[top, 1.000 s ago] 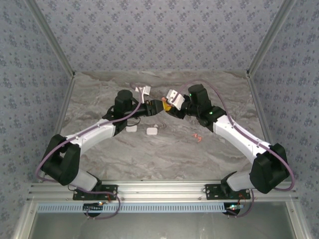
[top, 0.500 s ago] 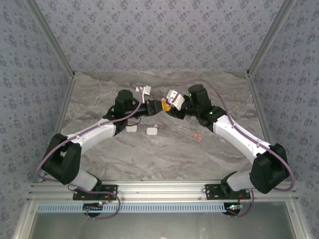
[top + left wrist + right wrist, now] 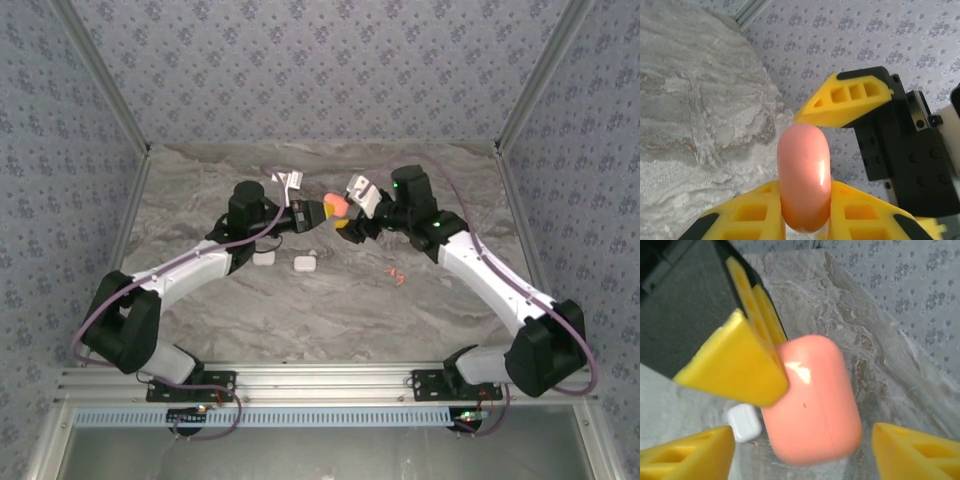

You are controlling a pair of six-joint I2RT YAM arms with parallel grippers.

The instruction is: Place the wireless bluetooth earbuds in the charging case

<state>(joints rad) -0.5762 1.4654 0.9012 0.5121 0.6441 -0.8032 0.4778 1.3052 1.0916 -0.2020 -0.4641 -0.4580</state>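
The left fingers (image 3: 860, 210) were clenched on the pink case (image 3: 812, 400), one yellow finger on each side of its lower end. The case stood up from between them with its rounded top free. In the right wrist view, one left finger lay pressed across the case's upper left corner.

The right fingers (image 3: 920, 452) stood wide apart and released. One sat at each lower corner of their own wrist view, with the case in the gap between them and touching neither. From the left wrist, one right finger pointed its tip just beside the top of the case; I could not tell whether it touched.

The case was glossy, with a bright highlight, a thin seam down one side and a tiny dark mark on its face too small to read.

From above, the case hung over the counter (image 3: 330, 330) toward the back middle, between the two wrists. Two red-orange earbuds (image 3: 397, 275) lay on the counter right of the middle, near the right forearm and well apart from the case. Two white cases (image 3: 264, 258) lay side by side on the counter below the left wrist. One of them showed beneath the pink case in the right wrist view.
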